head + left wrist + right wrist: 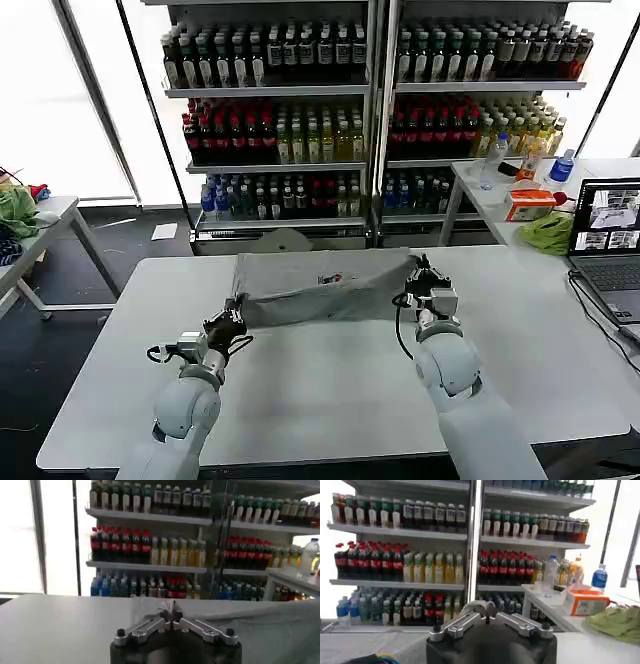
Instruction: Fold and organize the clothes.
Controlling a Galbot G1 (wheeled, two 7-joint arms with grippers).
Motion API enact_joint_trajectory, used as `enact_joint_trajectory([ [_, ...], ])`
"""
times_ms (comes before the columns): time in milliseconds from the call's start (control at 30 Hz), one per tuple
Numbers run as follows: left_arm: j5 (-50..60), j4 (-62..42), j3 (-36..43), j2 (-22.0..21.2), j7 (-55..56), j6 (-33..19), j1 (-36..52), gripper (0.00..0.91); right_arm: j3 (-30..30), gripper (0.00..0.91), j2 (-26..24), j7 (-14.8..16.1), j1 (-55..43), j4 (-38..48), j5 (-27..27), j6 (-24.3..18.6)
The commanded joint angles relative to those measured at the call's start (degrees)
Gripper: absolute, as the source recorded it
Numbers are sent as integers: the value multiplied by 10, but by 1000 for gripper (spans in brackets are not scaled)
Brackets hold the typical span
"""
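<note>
A pale grey surface stretches wide before the robot, its near half bare. On the far half lies a grey T-shirt, spread sideways, small multicoloured print facing up near its middle. At the right edge sits an open laptop, a black cable trailing beside it along the surface.
</note>
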State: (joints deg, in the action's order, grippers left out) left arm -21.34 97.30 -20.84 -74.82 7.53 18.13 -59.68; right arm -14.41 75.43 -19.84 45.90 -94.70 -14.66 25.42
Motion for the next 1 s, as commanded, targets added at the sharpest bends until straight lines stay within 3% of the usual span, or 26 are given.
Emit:
enact_joint_trajectory([
  [33,5,-50,2,0,1,4,25,0,3,0,0,3,-22,40,2,0],
  [300,15,-73,9,4,7,14,42,10,-2,0,9,5,-23,70,6,7],
  [367,18,-80,10,4,8,14,45,91,-3,0,13,5,-25,78,7,7],
  [433,21,-87,13,6,8,12,49,343,-3,0,17,5,-26,86,7,7],
  [500,24,-91,16,8,7,8,52,675,-2,0,21,7,-27,92,9,4],
  [533,30,-96,19,9,5,0,54,907,-1,20,23,6,-27,95,11,3],
  [567,33,-98,21,10,4,-5,56,907,-1,161,24,6,-28,97,11,2],
  [600,36,-100,22,10,3,-6,57,907,-2,645,26,6,-28,99,12,2],
  [667,37,-102,24,10,3,-9,60,907,-2,897,31,4,-30,106,13,1],
  [1000,37,-103,31,5,19,-5,74,907,0,907,60,-25,-44,130,-6,11],
])
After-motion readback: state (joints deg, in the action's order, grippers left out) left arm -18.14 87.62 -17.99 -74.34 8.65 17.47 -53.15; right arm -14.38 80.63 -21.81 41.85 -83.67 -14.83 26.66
